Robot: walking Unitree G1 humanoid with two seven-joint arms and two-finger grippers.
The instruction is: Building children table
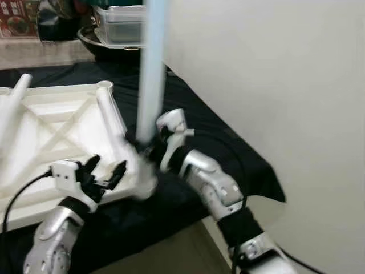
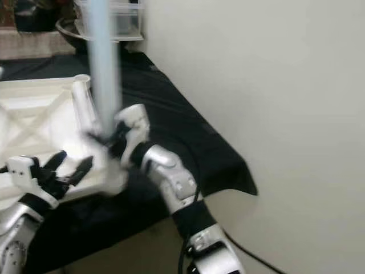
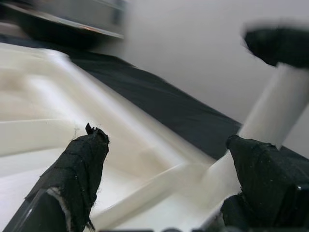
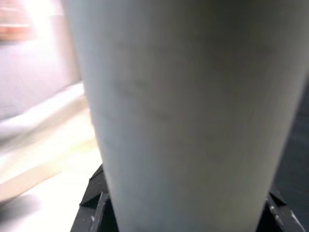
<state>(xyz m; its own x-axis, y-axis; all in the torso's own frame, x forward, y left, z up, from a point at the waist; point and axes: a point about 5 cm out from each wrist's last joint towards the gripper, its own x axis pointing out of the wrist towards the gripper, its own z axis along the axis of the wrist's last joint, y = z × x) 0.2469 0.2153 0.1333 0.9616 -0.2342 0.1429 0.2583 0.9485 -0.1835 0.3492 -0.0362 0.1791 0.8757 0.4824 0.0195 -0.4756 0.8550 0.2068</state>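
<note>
A white plastic tabletop (image 1: pixel 51 131) lies upside down on a black-covered table, with a short white leg (image 1: pixel 108 111) standing at the left. My right gripper (image 1: pixel 149 142) is shut on a long pale table leg (image 1: pixel 153 68), held upright over the tabletop's near right corner (image 1: pixel 142 180); the leg spans the right wrist view (image 4: pixel 183 116). My left gripper (image 1: pixel 105 171) is open, its fingers (image 3: pixel 79 169) hovering over the tabletop's near edge beside that corner.
The black cloth (image 1: pixel 228 148) ends at a table edge close to a plain white wall (image 1: pixel 285 85) on the right. At the back stand a dark bowl (image 1: pixel 108 48) and a clear lidded box (image 1: pixel 120 23).
</note>
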